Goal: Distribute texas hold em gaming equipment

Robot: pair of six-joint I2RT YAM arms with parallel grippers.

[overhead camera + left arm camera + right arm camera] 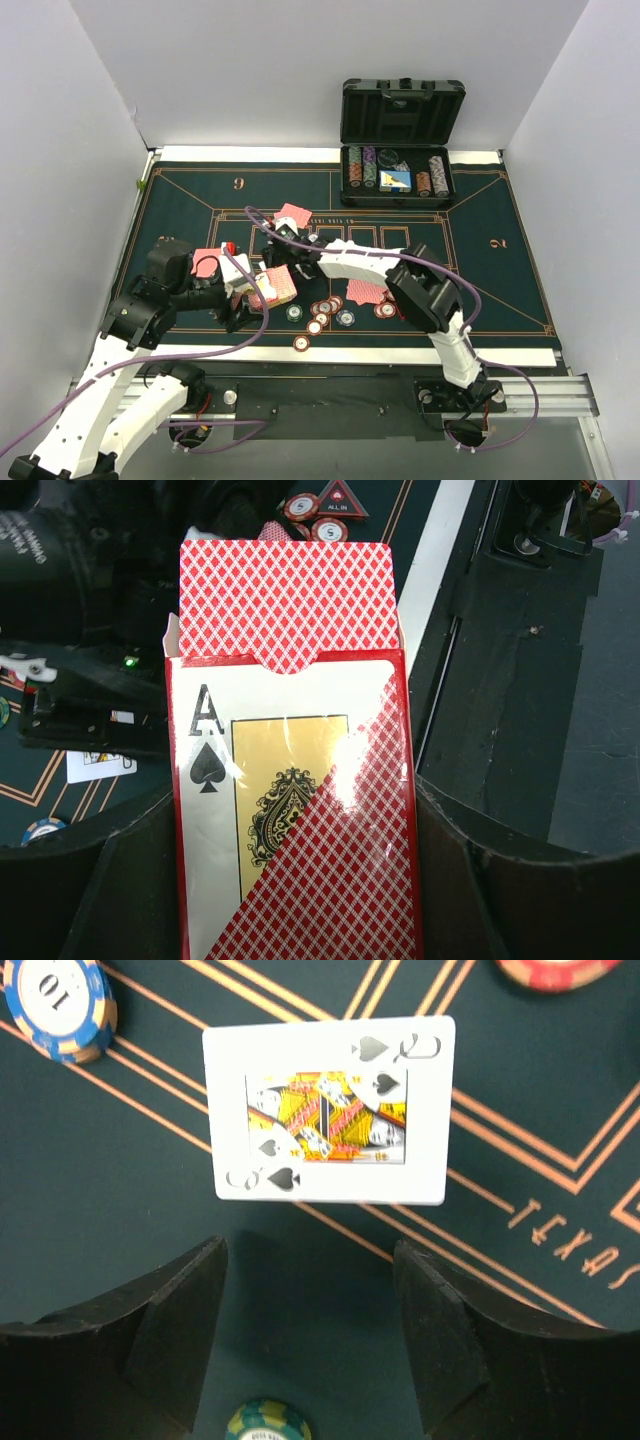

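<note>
My left gripper is shut on a red diamond-patterned card box with an ace of spades on its front. The box flap is open and the red-backed playing cards stick out of its top. In the top view this box hangs over the mat's near left part, held by the left gripper. My right gripper is open with nothing between its fingers, low over the felt. Just beyond it a queen of spades lies face up. A green chip lies under the wrist.
A blue chip and a red chip lie near the queen. Red-backed cards and a cluster of chips lie on the green felt mat. The open black case with chip stacks stands at the back.
</note>
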